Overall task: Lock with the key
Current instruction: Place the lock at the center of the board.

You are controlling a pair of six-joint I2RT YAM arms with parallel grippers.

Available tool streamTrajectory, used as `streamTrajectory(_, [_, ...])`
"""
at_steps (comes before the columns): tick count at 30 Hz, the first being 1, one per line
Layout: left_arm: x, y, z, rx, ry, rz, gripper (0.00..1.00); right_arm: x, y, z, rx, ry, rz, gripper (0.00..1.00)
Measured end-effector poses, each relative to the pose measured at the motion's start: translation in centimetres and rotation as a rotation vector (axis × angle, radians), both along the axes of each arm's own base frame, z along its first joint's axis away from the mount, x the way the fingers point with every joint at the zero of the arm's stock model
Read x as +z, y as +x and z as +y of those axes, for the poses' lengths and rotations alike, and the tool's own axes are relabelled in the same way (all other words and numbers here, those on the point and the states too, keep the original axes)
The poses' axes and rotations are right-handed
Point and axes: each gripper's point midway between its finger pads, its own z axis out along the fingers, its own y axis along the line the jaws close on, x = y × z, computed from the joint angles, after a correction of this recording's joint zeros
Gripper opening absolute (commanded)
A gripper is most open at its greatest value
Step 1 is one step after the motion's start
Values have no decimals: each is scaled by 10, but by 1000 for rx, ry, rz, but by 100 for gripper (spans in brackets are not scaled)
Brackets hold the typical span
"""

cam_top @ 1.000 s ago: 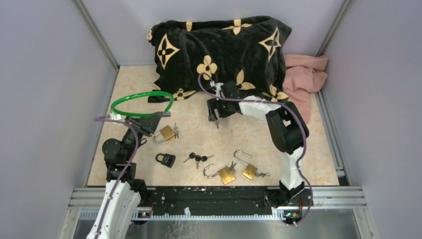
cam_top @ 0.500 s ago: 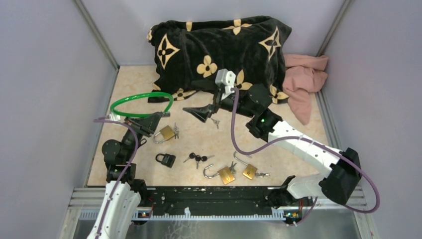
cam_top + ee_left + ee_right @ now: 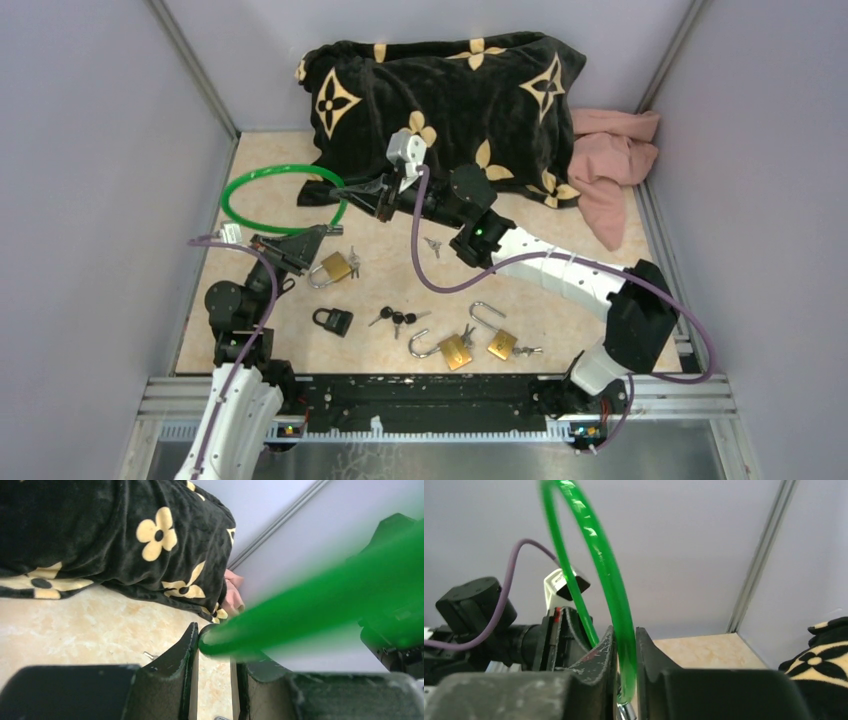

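A green cable lock (image 3: 270, 172) curves as a loop over the table's left side. My left gripper (image 3: 318, 233) is shut on the cable, whose blurred green length (image 3: 310, 605) meets the fingertips of that gripper (image 3: 215, 642). My right gripper (image 3: 347, 190) has reached across from the right and is shut on the cable (image 3: 599, 555) near its metal-tipped end, which sits between the two pads of that gripper (image 3: 626, 650). A small silver key (image 3: 433, 243) lies loose on the table under the right arm. A bunch of black-headed keys (image 3: 398, 318) lies nearer the front.
A brass padlock (image 3: 335, 267) and a black padlock (image 3: 333, 320) lie by the left arm. Two open brass padlocks (image 3: 455, 350) (image 3: 500, 343) lie at the front. A black flowered blanket (image 3: 450, 90) and a pink cloth (image 3: 610, 160) fill the back. Walls stand on both sides.
The right arm swung left from over the small key to the green loop and shut on the cable. The loop shifted toward the back. The left arm stayed still.
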Motion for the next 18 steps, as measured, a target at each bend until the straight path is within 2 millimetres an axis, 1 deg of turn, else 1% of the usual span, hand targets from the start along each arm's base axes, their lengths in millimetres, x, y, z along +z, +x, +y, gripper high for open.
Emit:
streamTrajectory(3, [5, -3, -1, -8, 0, -22, 0, 8, 6, -1, -24, 6, 10, 0])
streamTrajectory(5, [6, -3, -1, -9, 0, -27, 0, 9, 9, -1, -38, -2, 25, 0])
streamTrajectory(6, [6, -3, -1, -9, 1, -27, 9, 8, 10, -1, -45, -5, 31, 0])
streamTrajectory(8, [4, -3, -1, -8, 1, -20, 46, 5, 15, -1, -68, -14, 54, 0])
streamTrajectory(9, [3, -2, -1, -6, -2, -15, 76, 4, 17, -1, -80, -16, 65, 0])
streamTrajectory(10, [2, -2, 0, 0, -3, -13, 96, 1, 23, -3, -103, -23, 89, 0])
streamTrajectory(11, [3, -2, 1, 7, -8, -13, 98, -2, 26, -4, -116, -29, 106, 0])
streamTrajectory(13, [4, -3, 4, 24, -22, -17, 99, -15, 40, -10, -162, -59, 177, 0])
streamTrajectory(14, [6, -4, 6, 36, -27, -26, 99, -24, 49, -15, -189, -79, 221, 0])
streamTrajectory(16, [10, -6, 9, 52, -32, -43, 99, -41, 73, -32, -247, -113, 317, 0])
streamTrajectory(18, [12, -6, 11, 67, -33, -53, 99, -61, 102, -58, -318, -144, 428, 0])
